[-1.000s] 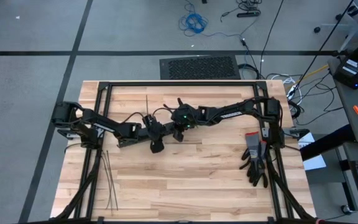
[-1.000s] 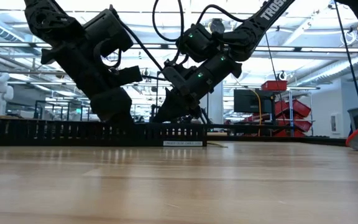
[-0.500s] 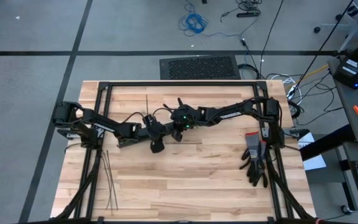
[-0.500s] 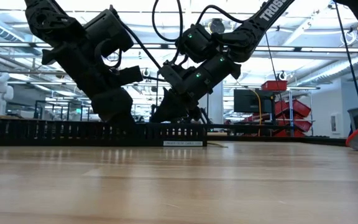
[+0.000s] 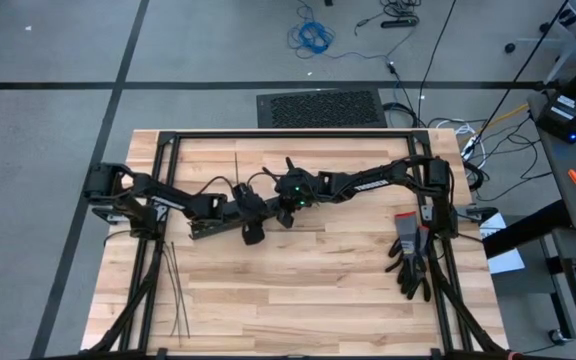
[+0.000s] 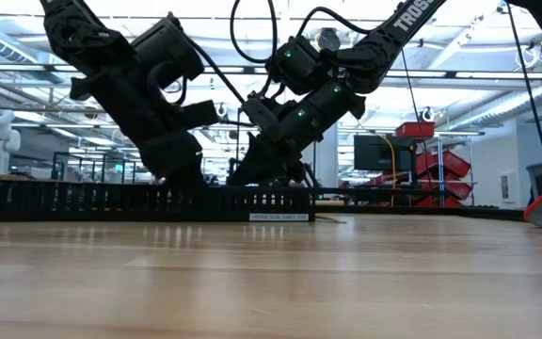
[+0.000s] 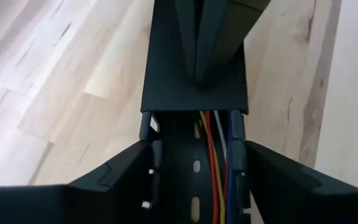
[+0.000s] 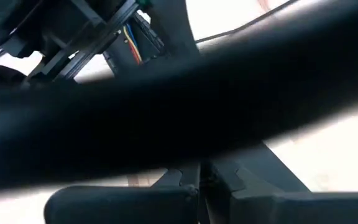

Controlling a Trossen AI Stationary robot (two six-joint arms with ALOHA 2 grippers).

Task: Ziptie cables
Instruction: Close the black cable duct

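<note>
The cables [image 7: 215,155] are showing in the lower middle of the left wrist picture as a few thin wires, red, yellow, white and blue, running side by side and lying inside the open black slotted duct [image 7: 194,186], toward one of its walls. They are passing under the duct's closed cover at the centre of that picture. In the right wrist view they are appearing at the upper left as short coloured strands.

The zipties [image 5: 176,292] are lying as several thin, straight dark strips in the lower left of the high view, slightly fanned, flat on the tabletop [image 5: 308,290].
</note>
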